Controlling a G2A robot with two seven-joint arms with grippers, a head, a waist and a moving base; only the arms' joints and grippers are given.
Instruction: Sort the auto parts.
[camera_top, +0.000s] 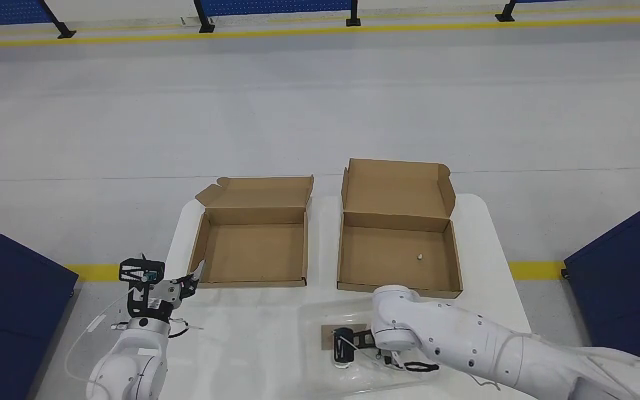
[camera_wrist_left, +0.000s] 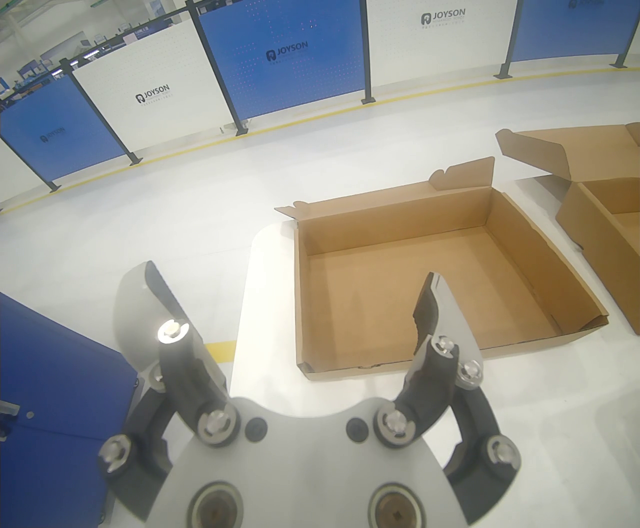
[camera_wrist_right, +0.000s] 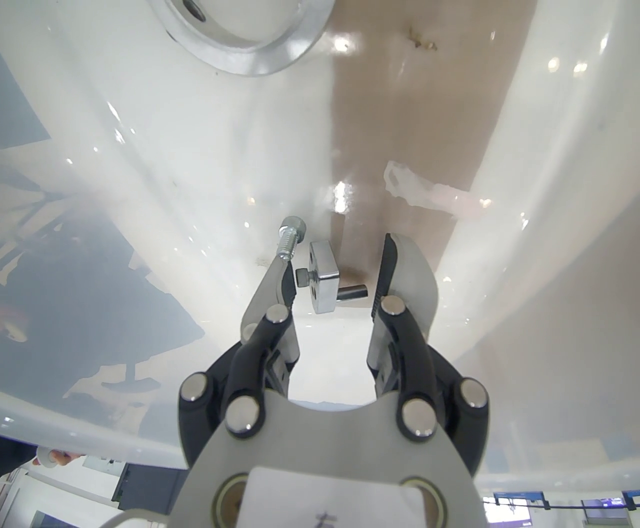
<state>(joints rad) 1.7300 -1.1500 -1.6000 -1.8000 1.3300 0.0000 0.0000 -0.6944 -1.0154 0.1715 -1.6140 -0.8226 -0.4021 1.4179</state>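
Block is straddled in the tray by the right gripper's half-open fingers, a bolt at one fingertip. Grasping is judged in hand; closing on the block alone is needed. Left gripper is held wide near a box.

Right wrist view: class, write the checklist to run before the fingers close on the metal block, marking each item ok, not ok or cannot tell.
1. Right gripper open: ok.
2. Metal block between its fingers: ok.
3. Loose bolt clear of the fingers: not ok, it lies right at one fingertip.
4. Right box open: ok.
5. Left gripper away from the block: ok.
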